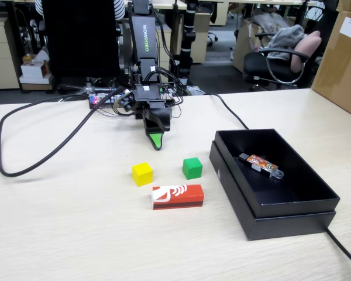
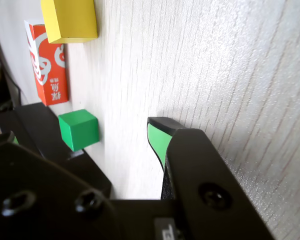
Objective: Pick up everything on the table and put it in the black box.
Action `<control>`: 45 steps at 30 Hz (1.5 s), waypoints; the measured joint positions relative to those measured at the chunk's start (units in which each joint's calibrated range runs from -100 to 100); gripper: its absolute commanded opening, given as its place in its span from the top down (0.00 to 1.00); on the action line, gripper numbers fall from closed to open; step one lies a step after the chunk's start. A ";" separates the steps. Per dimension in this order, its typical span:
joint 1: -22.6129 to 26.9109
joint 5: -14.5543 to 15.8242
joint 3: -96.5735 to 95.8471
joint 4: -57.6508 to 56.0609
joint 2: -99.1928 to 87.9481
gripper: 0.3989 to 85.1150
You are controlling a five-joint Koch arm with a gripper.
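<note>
Fingers [image 2: 157, 137] empty, gap unclear; gripper [image 1: 157, 141] hovers over table [image 1: 76, 222] behind yellow cube [image 1: 143, 174], green cube [image 1: 192, 168], red-orange block [image 1: 178, 196]; black box [image 1: 292, 202] right, fixed view.

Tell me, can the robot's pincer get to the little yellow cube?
Probably yes. The pincer hangs over bare wood-grain table, and nothing lies between it and the small yellow cube.
</note>
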 measured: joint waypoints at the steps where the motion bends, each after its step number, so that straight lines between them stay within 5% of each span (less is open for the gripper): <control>1: 0.00 0.00 0.00 0.00 0.00 0.42; 45: -0.15 0.00 0.82 0.00 0.25 0.43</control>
